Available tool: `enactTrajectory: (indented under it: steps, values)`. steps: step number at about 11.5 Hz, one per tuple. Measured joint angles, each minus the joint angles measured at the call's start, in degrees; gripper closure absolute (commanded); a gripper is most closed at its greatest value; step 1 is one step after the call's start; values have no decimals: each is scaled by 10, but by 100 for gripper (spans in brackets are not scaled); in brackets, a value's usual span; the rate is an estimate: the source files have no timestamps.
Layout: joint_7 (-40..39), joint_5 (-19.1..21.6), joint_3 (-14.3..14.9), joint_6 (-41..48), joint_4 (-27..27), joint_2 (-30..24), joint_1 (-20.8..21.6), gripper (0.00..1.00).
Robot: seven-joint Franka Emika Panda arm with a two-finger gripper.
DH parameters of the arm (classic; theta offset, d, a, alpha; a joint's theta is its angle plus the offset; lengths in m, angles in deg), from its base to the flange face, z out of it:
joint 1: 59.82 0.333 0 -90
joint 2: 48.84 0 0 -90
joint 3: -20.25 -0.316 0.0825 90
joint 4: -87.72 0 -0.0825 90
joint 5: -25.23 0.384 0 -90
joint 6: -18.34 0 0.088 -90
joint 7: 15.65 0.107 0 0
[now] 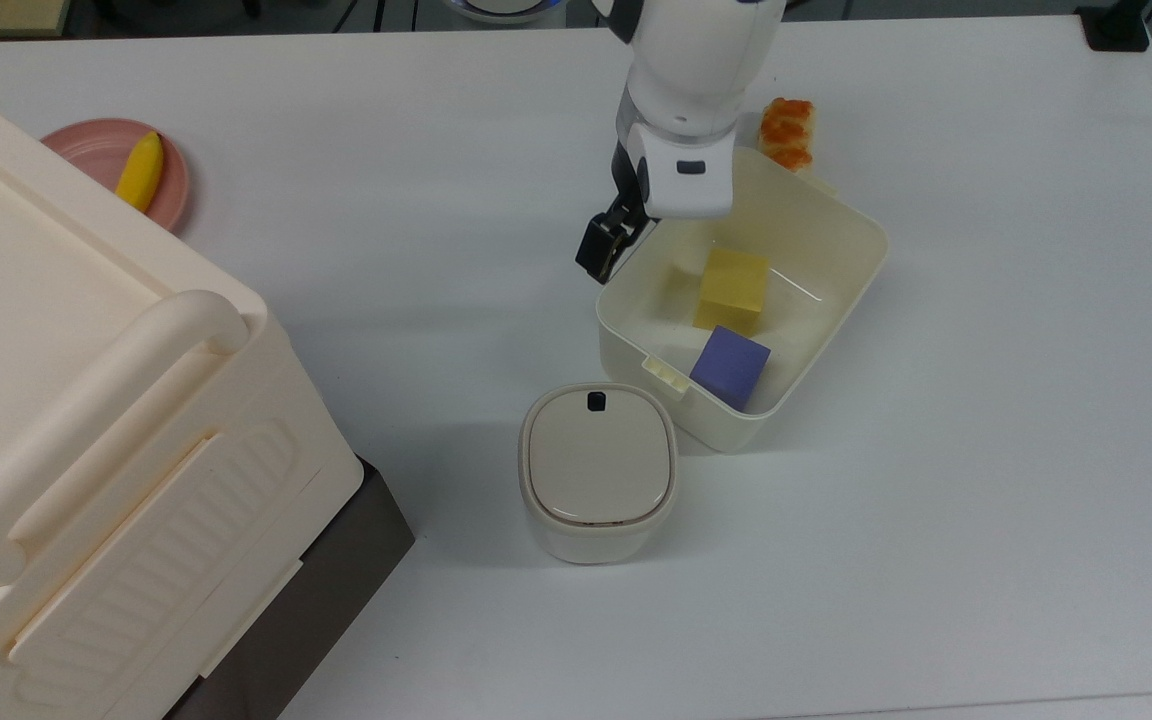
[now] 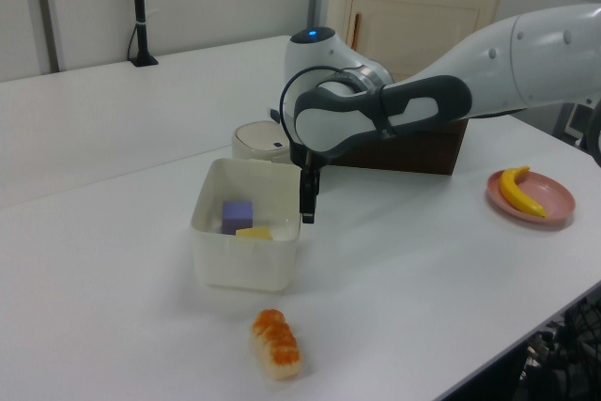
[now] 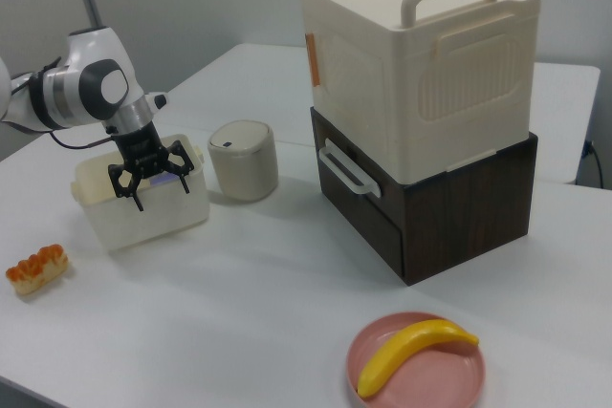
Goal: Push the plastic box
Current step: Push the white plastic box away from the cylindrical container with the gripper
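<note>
The plastic box (image 1: 816, 300) sits on the white worktop (image 1: 986, 450), lidless, turned at an angle, with a yellow block (image 1: 733, 287) and a purple block (image 1: 729, 366) inside it, the two touching or nearly so. The arm comes in from the far edge in the top view and bends down so the hand (image 1: 604, 247) points at the worktop, right up against the outside of the box's long wall, on the top view's left of the box. In the right view the hand (image 3: 145, 179) has its fingers spread apart, wide open with nothing between them, hanging in front of the box (image 3: 153, 212). In the left view the hand (image 2: 306, 202) drops down just beside the box's (image 2: 246, 255) right-hand wall; can't tell for sure if it's actually touching. Just beyond the box's far corner in the top view lies a piece of toy sushi (image 1: 787, 131) with an orange top, close to the box rim. Near the box's other end stands a small lidded bin (image 1: 597, 470) with a black button, close to the box but apart from it. Well away from the box, towards the top view's left, there's a big cream case (image 1: 86, 420) with a thick handle stacked on a dark brown cabinet (image 3: 459, 203), and a pink plate (image 1: 96, 150) with a banana (image 1: 140, 170) on it.
</note>
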Motion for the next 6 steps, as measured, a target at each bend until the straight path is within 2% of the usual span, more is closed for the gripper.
enactTrajectory:
  steps: [6]
  values:
    - [6, -1, -1, -1, -17, 11, 0, 0]
